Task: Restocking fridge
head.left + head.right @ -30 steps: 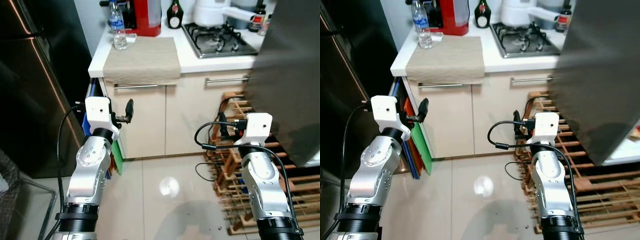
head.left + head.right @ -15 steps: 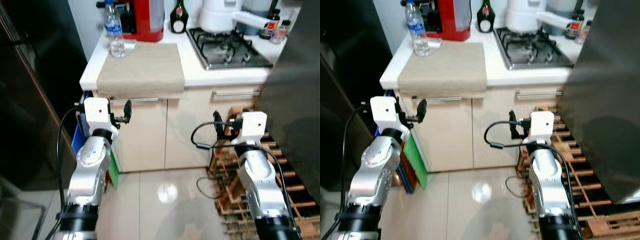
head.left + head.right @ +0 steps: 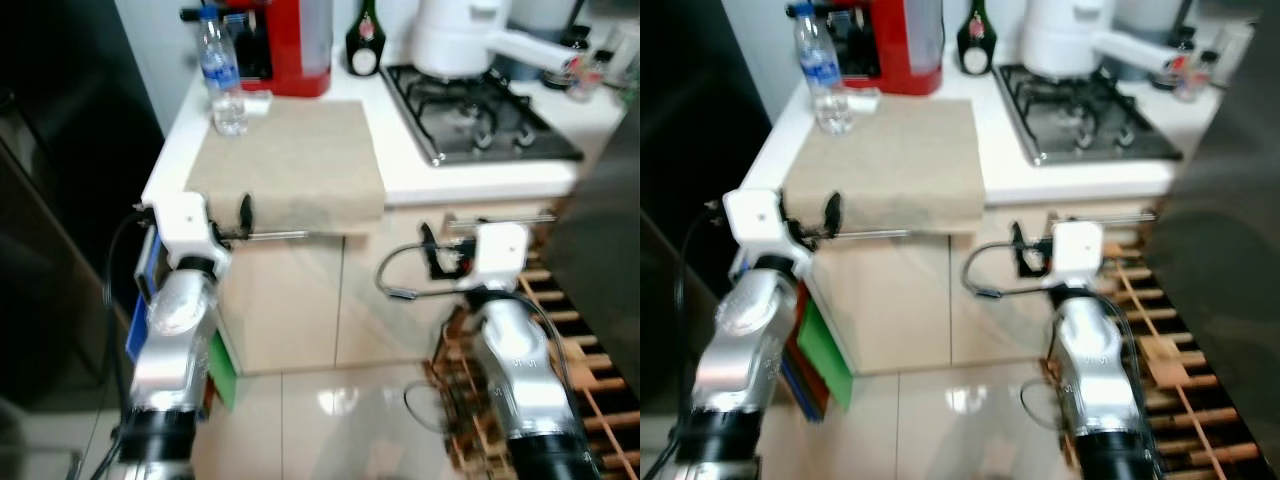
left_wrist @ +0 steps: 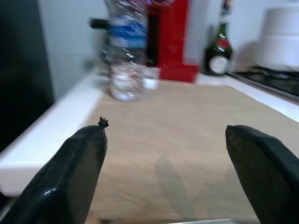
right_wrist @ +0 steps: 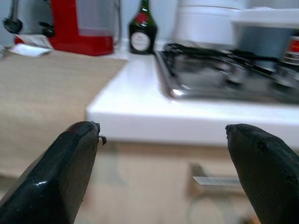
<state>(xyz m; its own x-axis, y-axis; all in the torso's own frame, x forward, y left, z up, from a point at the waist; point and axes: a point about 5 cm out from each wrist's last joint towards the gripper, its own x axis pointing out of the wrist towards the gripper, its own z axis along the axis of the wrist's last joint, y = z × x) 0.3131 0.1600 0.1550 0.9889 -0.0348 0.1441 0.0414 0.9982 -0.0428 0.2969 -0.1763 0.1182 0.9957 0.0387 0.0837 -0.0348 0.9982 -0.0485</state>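
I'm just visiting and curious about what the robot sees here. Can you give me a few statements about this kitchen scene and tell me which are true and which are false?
1. A clear water bottle stands on the counter near the back of the beige cloth. True.
2. The left hand is gripping the water bottle. False: its fingers are spread open with nothing between them, short of the counter.
3. A red appliance stands behind the cloth. True.
4. The dark green bottle lies on its side on the stove. False: it stands upright on the counter between the red appliance and the gas stove.
5. The right hand is open and holds nothing. True.
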